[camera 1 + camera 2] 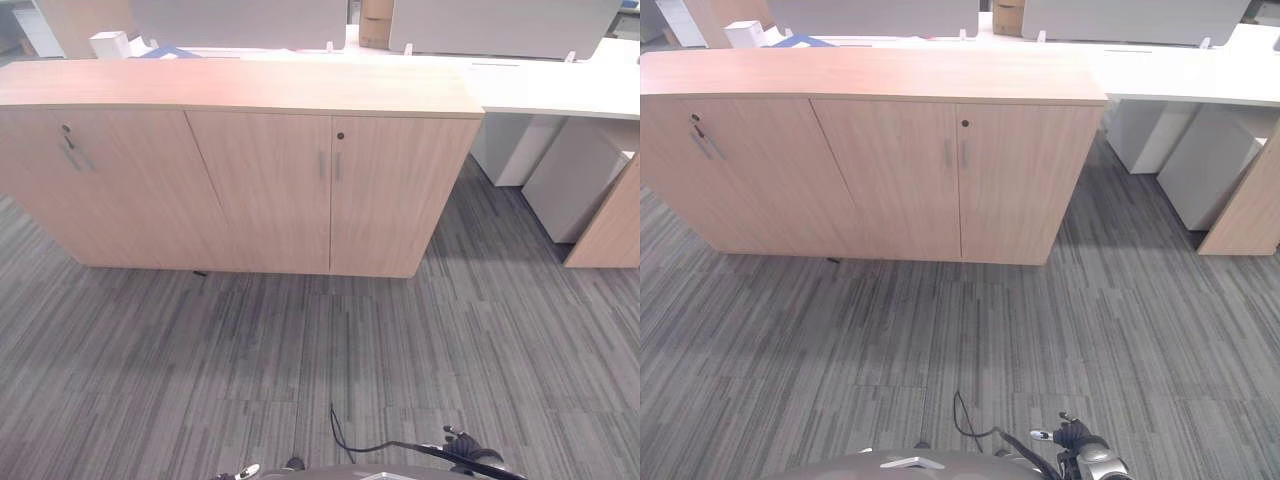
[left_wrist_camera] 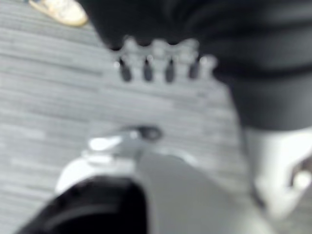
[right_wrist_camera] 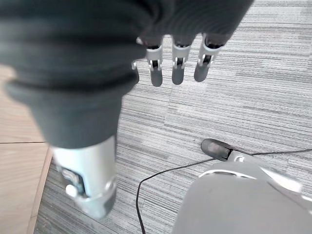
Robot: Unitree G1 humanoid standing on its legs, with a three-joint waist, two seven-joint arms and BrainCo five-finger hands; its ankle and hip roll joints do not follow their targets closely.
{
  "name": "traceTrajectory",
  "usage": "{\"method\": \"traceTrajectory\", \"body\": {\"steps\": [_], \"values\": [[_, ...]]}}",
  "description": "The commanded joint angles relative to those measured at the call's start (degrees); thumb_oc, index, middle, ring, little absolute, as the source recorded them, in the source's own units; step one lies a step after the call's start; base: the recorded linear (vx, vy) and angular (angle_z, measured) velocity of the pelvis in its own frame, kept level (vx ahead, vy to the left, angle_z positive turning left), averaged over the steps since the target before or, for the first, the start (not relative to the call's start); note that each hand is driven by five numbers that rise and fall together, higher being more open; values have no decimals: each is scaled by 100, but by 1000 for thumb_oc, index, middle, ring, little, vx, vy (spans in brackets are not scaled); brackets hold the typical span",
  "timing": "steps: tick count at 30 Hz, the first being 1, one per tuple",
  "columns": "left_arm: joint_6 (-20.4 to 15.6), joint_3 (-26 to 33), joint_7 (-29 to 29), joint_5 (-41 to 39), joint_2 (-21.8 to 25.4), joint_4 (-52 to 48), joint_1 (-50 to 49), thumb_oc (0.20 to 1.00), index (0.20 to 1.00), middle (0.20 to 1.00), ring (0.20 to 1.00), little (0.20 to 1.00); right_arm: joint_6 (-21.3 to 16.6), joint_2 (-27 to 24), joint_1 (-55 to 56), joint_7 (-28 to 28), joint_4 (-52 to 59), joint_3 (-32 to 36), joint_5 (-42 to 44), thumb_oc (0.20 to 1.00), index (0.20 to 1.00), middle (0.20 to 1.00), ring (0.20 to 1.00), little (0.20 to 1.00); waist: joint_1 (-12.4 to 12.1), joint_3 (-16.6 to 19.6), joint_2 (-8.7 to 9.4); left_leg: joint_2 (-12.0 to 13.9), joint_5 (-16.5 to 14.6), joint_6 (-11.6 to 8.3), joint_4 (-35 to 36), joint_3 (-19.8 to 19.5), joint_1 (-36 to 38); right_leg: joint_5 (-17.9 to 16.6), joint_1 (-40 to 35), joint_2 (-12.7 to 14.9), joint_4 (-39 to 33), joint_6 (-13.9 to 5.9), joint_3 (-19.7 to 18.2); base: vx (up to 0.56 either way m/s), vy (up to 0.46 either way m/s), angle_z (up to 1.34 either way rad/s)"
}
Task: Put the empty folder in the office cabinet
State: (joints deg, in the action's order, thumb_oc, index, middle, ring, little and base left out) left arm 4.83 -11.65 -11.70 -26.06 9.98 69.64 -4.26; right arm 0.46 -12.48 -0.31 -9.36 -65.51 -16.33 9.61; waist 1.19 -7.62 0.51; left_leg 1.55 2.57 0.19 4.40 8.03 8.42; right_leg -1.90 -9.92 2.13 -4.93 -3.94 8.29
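The office cabinet [image 1: 240, 170] stands closed on the grey carpet [image 1: 300, 350], all doors shut. The right hand [image 3: 178, 63] hangs with fingers straight, holding nothing; the left hand [image 2: 161, 61] likewise hangs relaxed and empty.

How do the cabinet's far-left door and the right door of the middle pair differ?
The far-left door is seen at a slant, its handle tilted; the right door faces the camera with an upright handle. Each keyhole sits above its handle. Both are shut, in the same light wood.
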Motion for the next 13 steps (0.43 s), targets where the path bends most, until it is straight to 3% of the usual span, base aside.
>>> {"method": "traceTrajectory", "body": {"steps": [1, 13], "values": [[-2, 32, 70, 40, 44, 313, 347, 1000, 1000, 1000, 1000, 1000, -10, -195, -377, 94, -87, -279, -125, 1000, 1000, 1000, 1000, 1000, 41, -92, 143, -198, -666, 179, 57, -181, 84, 174, 117, 72, 11, -9, -34, 0, 0, 0], [5, 26, 60, -16, 37, 327, 330, 1000, 1000, 1000, 1000, 1000, -4, -181, -387, 99, -105, -272, -74, 1000, 1000, 1000, 1000, 1000, 30, -91, 142, -208, -668, 184, 60, -199, 82, 176, 119, 73, 11, -7, -25, 0, 0, 0]]}}
